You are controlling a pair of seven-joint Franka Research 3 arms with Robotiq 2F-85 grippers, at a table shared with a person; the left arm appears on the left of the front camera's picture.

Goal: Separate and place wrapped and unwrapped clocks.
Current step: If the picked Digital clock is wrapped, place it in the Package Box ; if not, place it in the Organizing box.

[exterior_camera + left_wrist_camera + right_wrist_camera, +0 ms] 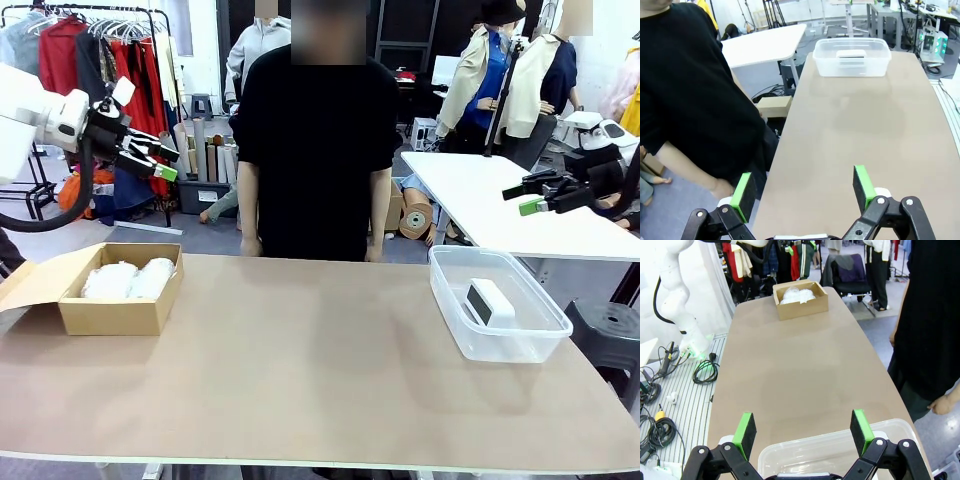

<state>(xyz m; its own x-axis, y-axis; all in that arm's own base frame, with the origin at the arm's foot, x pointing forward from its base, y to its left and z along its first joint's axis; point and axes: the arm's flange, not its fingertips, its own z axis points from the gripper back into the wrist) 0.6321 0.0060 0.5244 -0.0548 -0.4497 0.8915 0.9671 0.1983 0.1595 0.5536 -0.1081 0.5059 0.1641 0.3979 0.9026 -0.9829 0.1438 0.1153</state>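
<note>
Two wrapped clocks [128, 279], white bundles in clear plastic, lie side by side in an open cardboard box [110, 316] at the table's left; the right wrist view has the bundles [797, 295] in the box [802, 309] far off. The unwrapped clock [488, 302], white with a dark face, rests in a clear plastic tub [520, 343] at the right, and its white body [851, 53] sits in the tub [852, 67] in the left wrist view. My left gripper [152, 160] [804, 192] hangs open high above the box. My right gripper [528, 198] [803, 429] is open above the tub's rim [830, 446].
A person in a black shirt [315, 150] stands at the far edge, hands hanging below the table edge. The brown tabletop [310, 370] between box and tub is bare. A white table [500, 205] stands behind at the right, clothes racks behind at the left.
</note>
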